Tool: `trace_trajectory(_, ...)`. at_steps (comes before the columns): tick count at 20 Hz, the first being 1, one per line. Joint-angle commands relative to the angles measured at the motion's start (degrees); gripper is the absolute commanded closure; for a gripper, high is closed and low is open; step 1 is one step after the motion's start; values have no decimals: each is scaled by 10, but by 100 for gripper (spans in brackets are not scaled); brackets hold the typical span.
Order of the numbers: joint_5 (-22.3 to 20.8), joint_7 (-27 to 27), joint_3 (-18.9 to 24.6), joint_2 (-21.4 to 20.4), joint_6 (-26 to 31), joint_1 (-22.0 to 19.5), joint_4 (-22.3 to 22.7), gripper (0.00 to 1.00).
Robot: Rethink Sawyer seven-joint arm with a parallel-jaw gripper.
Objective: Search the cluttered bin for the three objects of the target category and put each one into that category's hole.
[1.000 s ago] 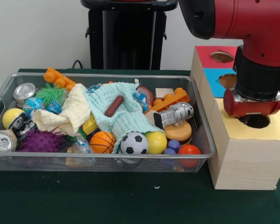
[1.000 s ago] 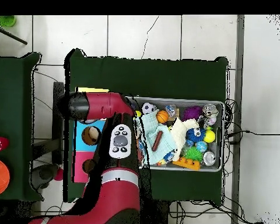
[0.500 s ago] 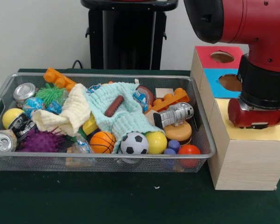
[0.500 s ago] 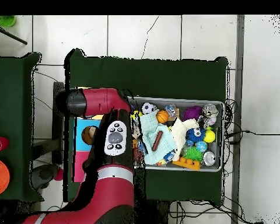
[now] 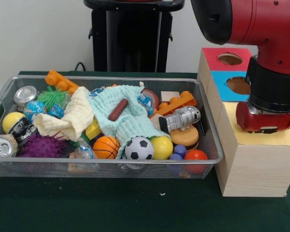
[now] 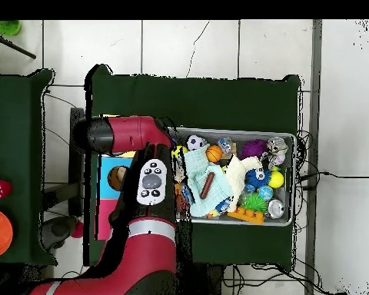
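Over the yellow hole, arm [image 5: 270,72] vertical.

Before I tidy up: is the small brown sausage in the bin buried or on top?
On top: the sausage lies exposed on the pale green cloth.

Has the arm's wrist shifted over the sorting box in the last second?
Yes. In the front view the wrist slid toward the picture's right and now hides the hole in the yellow section of the box; the red hole remains uncovered.
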Motion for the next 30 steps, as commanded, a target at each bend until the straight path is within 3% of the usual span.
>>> trace_trajectory(1, 2, 40, 60, 6, 46, -38, 93, 100)
trace_trajectory(8, 8, 19, 69, -68, 136, -51, 120, 100)
trace_trajectory(15, 10, 37, 60, -131, 212, -49, 128, 100)
trace_trajectory(21, 13, 43, 63, -152, 263, -52, 110, 100)
trace_trajectory(30, -2, 17, 77, -170, 167, -73, 136, 100)
